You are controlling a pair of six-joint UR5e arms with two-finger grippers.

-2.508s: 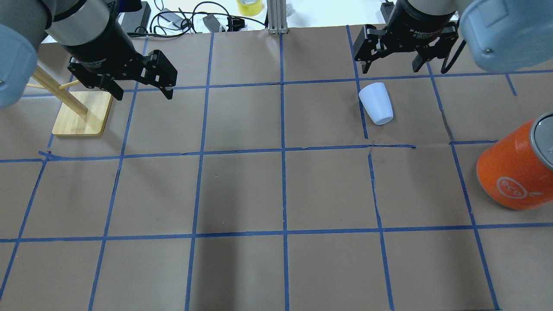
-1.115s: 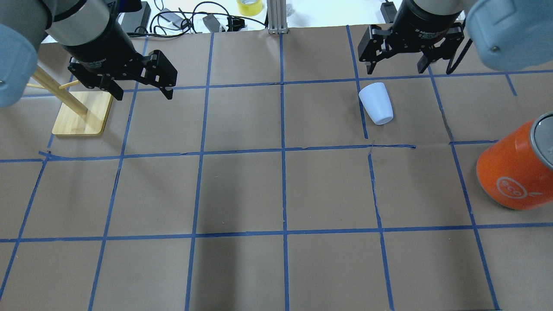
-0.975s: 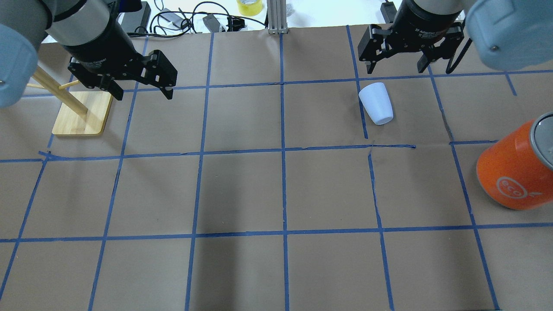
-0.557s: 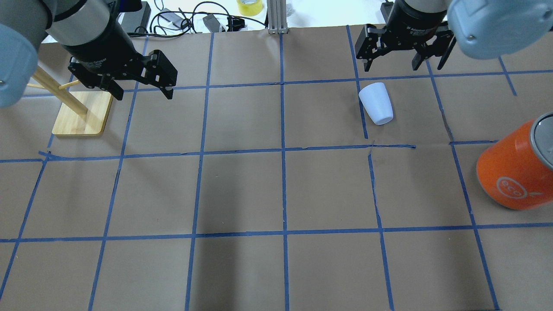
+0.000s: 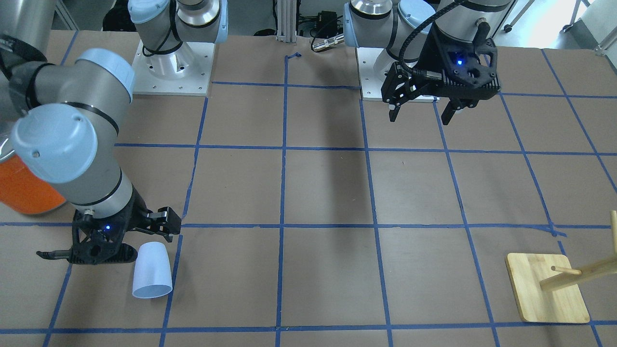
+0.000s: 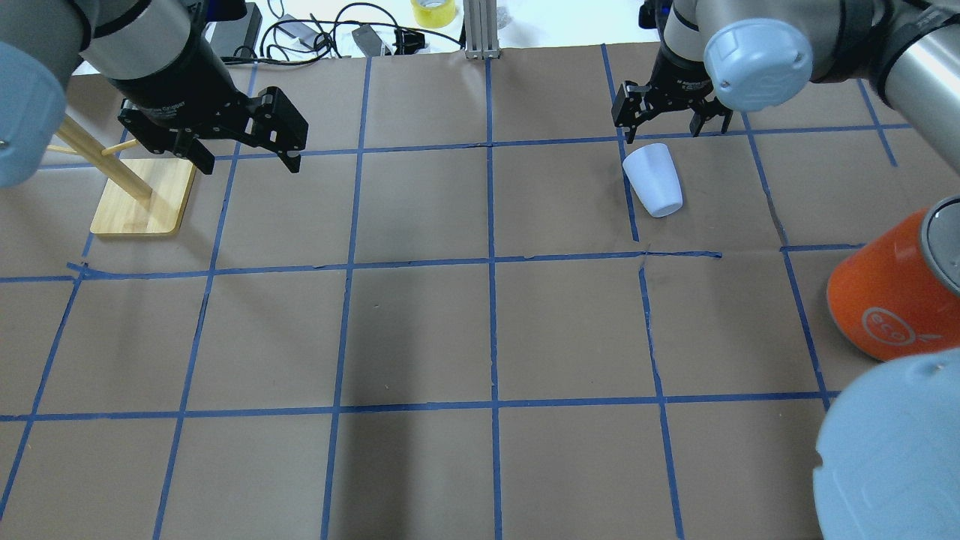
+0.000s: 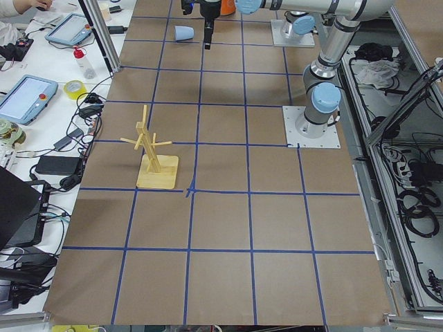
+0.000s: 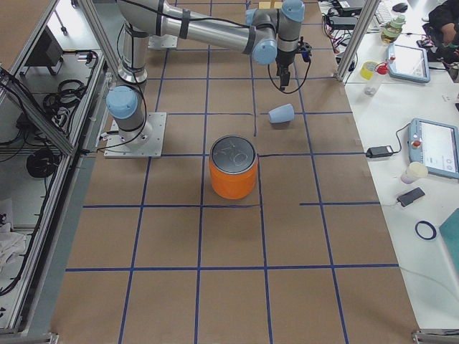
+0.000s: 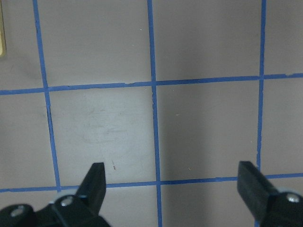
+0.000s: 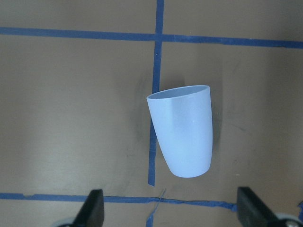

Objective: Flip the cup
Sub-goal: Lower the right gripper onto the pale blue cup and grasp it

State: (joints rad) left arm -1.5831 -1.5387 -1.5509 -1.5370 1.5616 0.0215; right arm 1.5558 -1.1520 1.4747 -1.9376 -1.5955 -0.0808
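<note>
The pale blue-white cup point(image 6: 652, 180) lies on its side on the brown table, on a blue tape line, its open rim pointing away from the robot. It also shows in the front view point(image 5: 152, 271), the right wrist view point(image 10: 182, 132) and both side views point(image 7: 183, 33) point(image 8: 281, 115). My right gripper point(image 6: 664, 133) is open and empty, above the cup and apart from it point(image 5: 103, 248) point(image 10: 170, 213). My left gripper point(image 6: 247, 166) is open and empty above bare table at the far left point(image 5: 418, 119) point(image 9: 173, 184).
A large orange canister point(image 6: 885, 300) with a silver top stands at the right edge point(image 8: 233, 175). A wooden peg stand point(image 6: 142, 199) stands at the far left point(image 7: 156, 159). My right arm's elbow point(image 6: 892, 450) covers the overhead view's lower right corner. Cables lie beyond the far edge.
My right gripper has swung and dropped closer to the cup, still open. The right arm's elbow has come into the overhead view's lower right. Cup and left arm have not moved.
</note>
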